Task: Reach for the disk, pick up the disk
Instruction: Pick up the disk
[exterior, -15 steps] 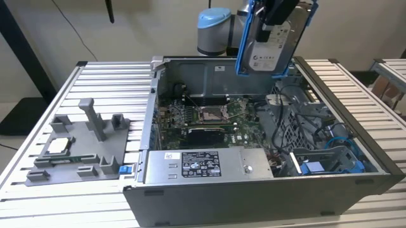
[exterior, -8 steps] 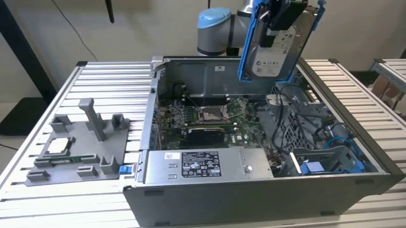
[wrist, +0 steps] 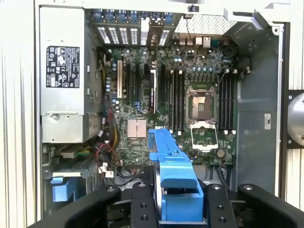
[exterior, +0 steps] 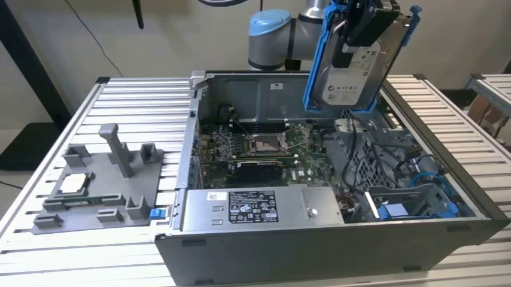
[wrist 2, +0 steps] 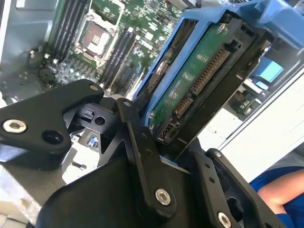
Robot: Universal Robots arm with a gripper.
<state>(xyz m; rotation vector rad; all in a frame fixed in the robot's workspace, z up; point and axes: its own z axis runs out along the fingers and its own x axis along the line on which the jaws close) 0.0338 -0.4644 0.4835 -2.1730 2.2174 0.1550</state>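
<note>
One disk (exterior: 357,66) in my gripper (exterior: 361,27), fingers clamped on it, held upright in the air at the upper right of the exterior view, above the open computer case (exterior: 264,89). Blue bracket (wrist: 173,178) frames it. Second wrist view: its green circuit side (wrist 2: 197,78) faces the camera. Motherboard (wrist: 175,95) lies below. Grey power supply (exterior: 255,206) sits lower centre in the exterior view.

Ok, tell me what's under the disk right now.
The disk hangs in the gripper above the open case. Below it lies the motherboard with its empty CPU socket. The blue bracket covers part of the board's edge.
</note>
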